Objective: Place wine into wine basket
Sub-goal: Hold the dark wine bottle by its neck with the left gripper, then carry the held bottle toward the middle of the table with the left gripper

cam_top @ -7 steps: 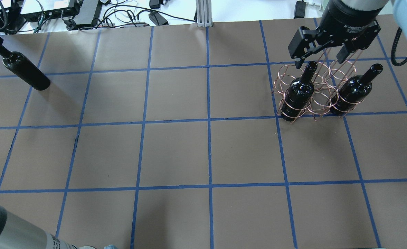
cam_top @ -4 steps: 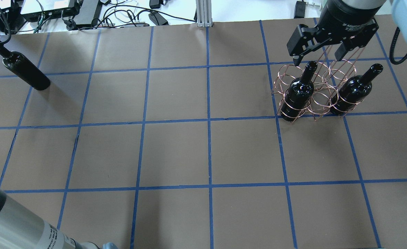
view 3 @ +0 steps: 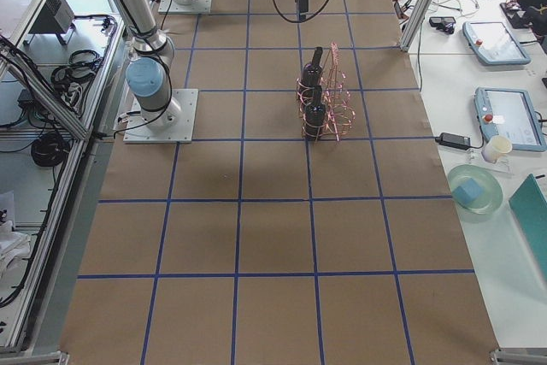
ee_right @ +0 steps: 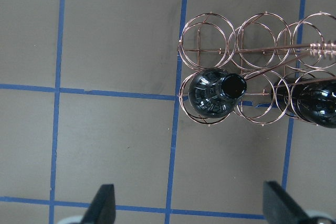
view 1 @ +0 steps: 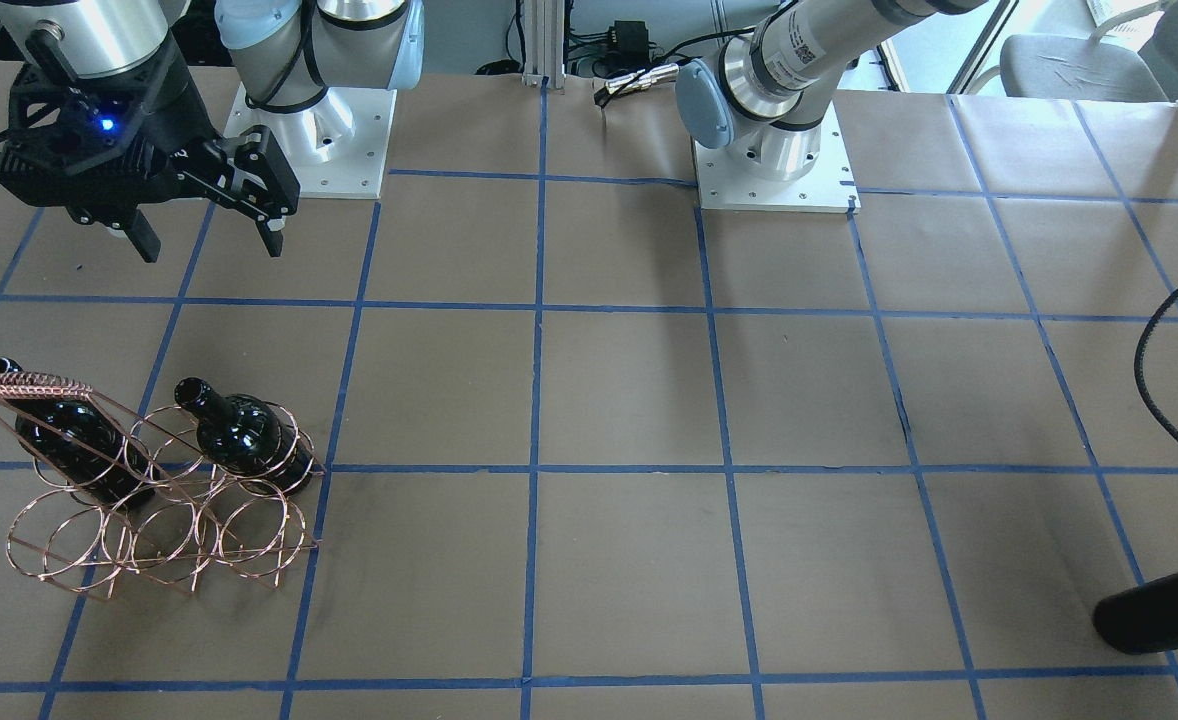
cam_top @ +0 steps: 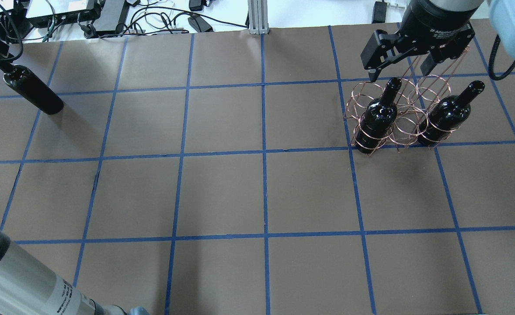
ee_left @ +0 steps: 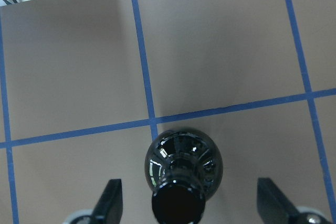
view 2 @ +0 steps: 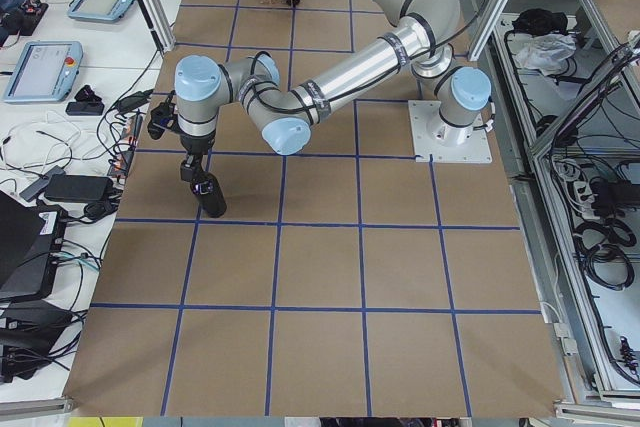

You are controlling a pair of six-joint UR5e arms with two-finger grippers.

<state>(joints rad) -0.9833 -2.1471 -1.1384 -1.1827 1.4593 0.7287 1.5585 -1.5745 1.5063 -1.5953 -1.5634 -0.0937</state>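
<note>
One wine bottle (cam_top: 32,94) stands alone at the table's far left and also shows in the front view (view 1: 1164,605). My left gripper (ee_left: 187,182) is open above it, a finger on each side of its neck, not touching. The copper wire wine basket (cam_top: 397,113) stands at the far right. It holds two black bottles, one (cam_top: 375,120) in the left near ring and one (cam_top: 447,113) in the right near ring. My right gripper (cam_top: 398,75) is open and empty, above and beyond the basket. In the right wrist view the basket (ee_right: 247,51) lies below its fingers.
Cables and power boxes (cam_top: 109,17) lie past the table's far edge. The basket's wrapped handle bar (view 1: 24,385) rises over its middle. The left arm's forearm (cam_top: 17,284) crosses the near left corner. Blue tape lines grid the brown table (cam_top: 222,192).
My right gripper has barely moved. The left arm's forearm has shifted at the near left corner. No bottle has moved.
</note>
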